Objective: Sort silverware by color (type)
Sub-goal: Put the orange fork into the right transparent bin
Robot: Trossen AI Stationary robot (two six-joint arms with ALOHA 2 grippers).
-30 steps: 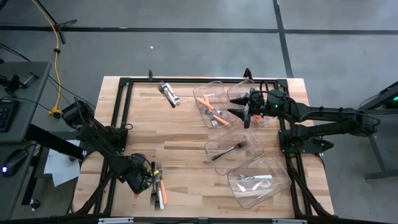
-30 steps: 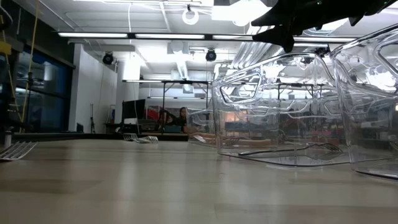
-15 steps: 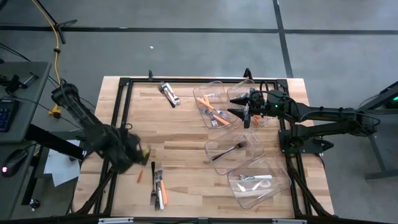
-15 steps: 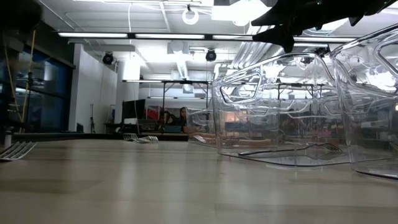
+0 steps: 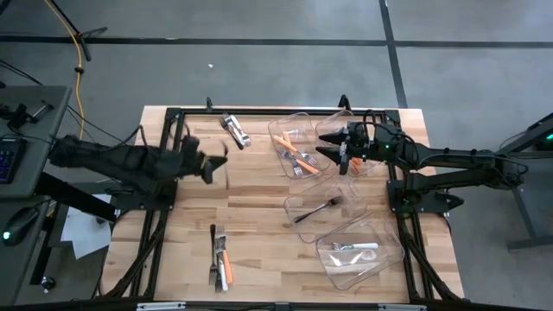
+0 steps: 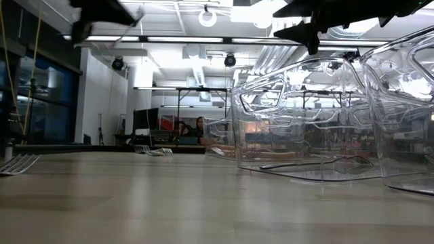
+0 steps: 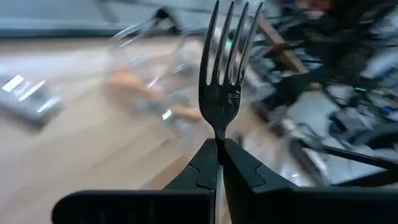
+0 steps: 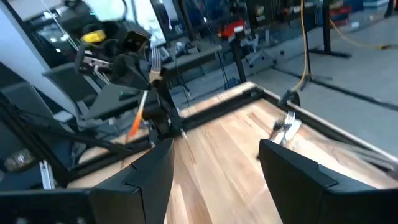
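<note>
Above bare wood on the table's left side, the left gripper (image 7: 221, 163) pinches an orange-handled fork (image 7: 226, 68), tines up. Over the clear bins (image 5: 298, 142), the right gripper (image 5: 333, 144) waits, fingers apart. More silverware (image 5: 219, 259) lies near the front edge.

Four clear bins (image 5: 296, 144) (image 5: 350, 138) (image 5: 325, 212) (image 5: 361, 250) on the right part of a wooden table (image 5: 251, 203), running from far edge toward near edge. Black frame (image 5: 169, 138) round the tabletop. Grey floor (image 5: 259, 69) with dark seams beyond. Yellow cable (image 5: 79, 78) hanging at left, beside a side desk (image 5: 26, 130) with a keyboard (image 5: 7, 160). In low view, ceiling lights (image 6: 135, 38) and a distant table (image 6: 196, 89).
</note>
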